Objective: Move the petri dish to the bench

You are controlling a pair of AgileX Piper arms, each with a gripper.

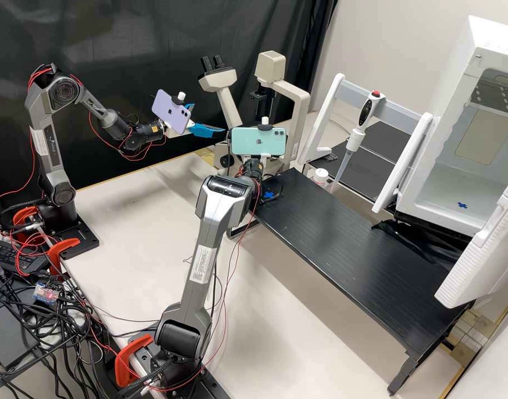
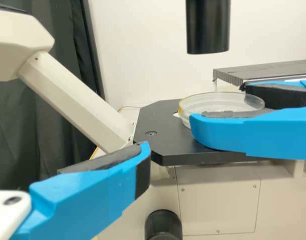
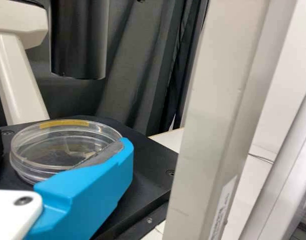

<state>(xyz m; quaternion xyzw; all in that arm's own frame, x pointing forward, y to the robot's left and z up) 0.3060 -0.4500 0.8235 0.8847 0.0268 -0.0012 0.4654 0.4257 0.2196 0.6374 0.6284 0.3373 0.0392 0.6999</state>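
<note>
One clear petri dish (image 3: pixel 37 147) sits on the black microscope stage (image 3: pixel 147 155), between the parted fingers of the right gripper (image 1: pixel 263 162) — contact is hard to tell — while the left gripper (image 1: pixel 210 119) gapes wide nearby, empty.

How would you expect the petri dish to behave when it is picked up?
The petri dish is probably stiff and light, given its thin, clear walls, and might crack if squeezed hard. Its smooth, curved side could slip or turn in a grip. Being wide and shallow, it seems unlikely to tip on the flat black microscope stage.
</note>
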